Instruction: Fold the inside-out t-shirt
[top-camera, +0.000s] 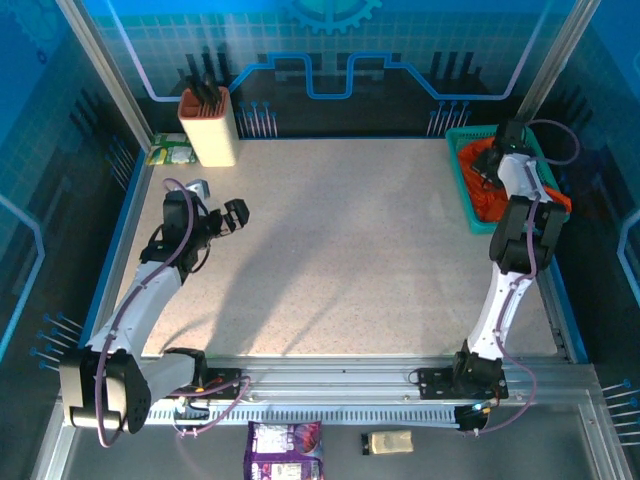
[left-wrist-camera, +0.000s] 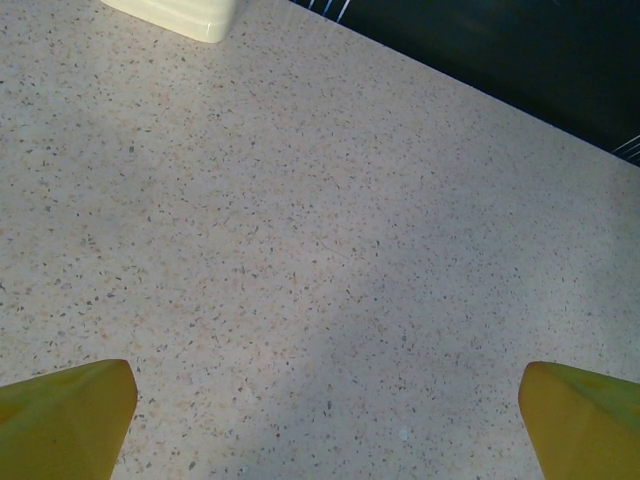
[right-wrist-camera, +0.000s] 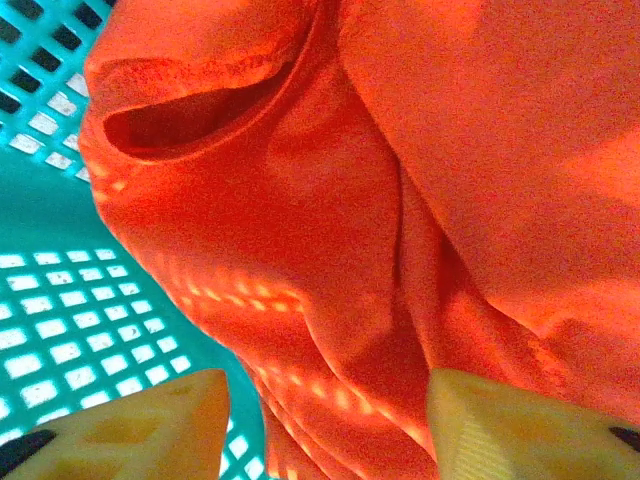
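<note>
Right gripper (right-wrist-camera: 328, 388): jaws apart astride a fold of the inside-out t-shirt (right-wrist-camera: 400, 200), heaped inside the basket (right-wrist-camera: 60, 310). Your tally: nothing folded; lifting out, spreading and folding all remain.

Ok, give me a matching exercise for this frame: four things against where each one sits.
Things:
1. t-shirt
2. teal basket
3. left gripper
4. beige holder

Places:
A. open, over bare tabletop
B. standing at the far left
C. bunched inside the basket
D. at the far right corner

Pairs: 1-C, 2-D, 3-A, 4-B
</note>
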